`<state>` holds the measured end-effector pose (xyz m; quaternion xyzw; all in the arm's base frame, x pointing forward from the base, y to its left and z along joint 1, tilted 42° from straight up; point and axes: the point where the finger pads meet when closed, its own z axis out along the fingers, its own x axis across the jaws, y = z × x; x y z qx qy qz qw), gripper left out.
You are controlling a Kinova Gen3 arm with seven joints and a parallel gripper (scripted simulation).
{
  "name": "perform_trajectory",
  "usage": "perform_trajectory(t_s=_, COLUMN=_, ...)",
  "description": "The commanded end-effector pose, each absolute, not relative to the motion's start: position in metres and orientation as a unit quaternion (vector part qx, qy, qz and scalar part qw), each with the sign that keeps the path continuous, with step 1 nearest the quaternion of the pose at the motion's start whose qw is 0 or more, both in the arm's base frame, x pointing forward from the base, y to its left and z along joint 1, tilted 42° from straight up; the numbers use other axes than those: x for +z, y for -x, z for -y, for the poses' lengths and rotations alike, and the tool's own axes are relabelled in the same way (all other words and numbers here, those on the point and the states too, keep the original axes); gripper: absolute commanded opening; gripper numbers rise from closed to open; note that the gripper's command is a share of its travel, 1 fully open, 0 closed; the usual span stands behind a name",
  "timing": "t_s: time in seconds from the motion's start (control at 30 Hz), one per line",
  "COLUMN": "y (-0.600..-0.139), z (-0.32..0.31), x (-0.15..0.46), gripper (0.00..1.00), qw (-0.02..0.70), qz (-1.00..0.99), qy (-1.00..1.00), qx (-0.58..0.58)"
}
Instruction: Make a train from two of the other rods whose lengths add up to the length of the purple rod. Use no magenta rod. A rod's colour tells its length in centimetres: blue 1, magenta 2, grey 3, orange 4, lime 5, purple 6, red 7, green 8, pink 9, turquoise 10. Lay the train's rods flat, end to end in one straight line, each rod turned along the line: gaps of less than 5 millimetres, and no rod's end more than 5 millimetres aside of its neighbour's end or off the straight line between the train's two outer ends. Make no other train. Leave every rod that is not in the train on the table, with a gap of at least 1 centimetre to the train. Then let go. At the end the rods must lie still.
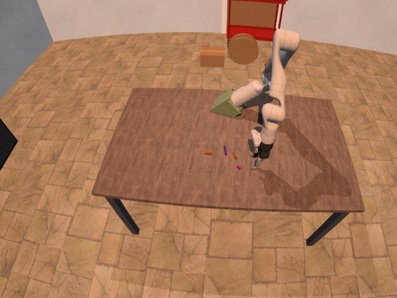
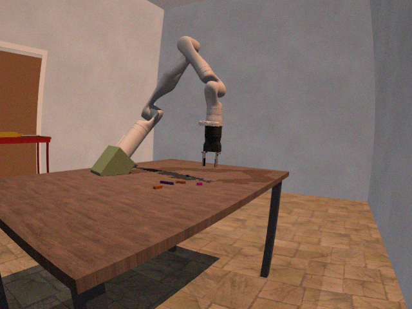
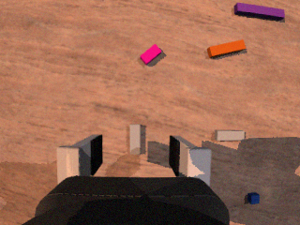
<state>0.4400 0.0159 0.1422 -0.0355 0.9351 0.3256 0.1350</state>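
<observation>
My gripper (image 1: 256, 158) (image 2: 210, 165) (image 3: 136, 149) is open and empty, above the table. In the wrist view, a grey rod (image 3: 135, 139) (image 2: 208, 181) (image 1: 254, 168) lies below, between the fingers and slightly ahead. A second grey rod (image 3: 230, 135) lies to its right, turned crosswise to it. A blue rod (image 3: 253, 198) (image 2: 187, 175) lies in the shadow. The purple rod (image 1: 225, 150) (image 2: 166, 182) (image 3: 259, 11) lies beside an orange rod (image 1: 234, 155) (image 2: 180, 181) (image 3: 227, 49). Another orange rod (image 1: 208, 153) (image 2: 158, 187) lies farther left in the top view.
A magenta rod (image 1: 238, 167) (image 2: 199, 183) (image 3: 151, 54) lies between the near orange rod and the first grey rod. The arm's green base block (image 1: 226, 103) (image 2: 114, 161) stands at the table's back. The wooden table (image 1: 154, 166) (image 2: 100, 226) extends widely around the rods.
</observation>
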Motion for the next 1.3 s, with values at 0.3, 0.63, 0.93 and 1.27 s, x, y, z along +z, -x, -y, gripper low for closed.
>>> perform_trajectory(t_s=0.3, y=-0.4424, z=-0.0159, x=0.1427, gripper=0.54, qw=0.139, qz=-0.934, qy=0.042, qx=0.326)
perform_trajectory(t_s=0.63, y=-0.4424, z=-0.0159, x=0.1427, gripper=0.54, qw=0.139, qz=-0.934, qy=0.042, qx=0.326)
perform_trajectory(t_s=0.93, y=-0.4424, z=-0.0159, x=0.1427, gripper=0.54, qw=0.139, qz=-0.934, qy=0.042, qx=0.326)
perform_trajectory(t_s=1.27, y=-0.4424, z=-0.0159, x=0.1427, gripper=0.54, qw=0.139, qz=-0.934, qy=0.042, qx=0.326)
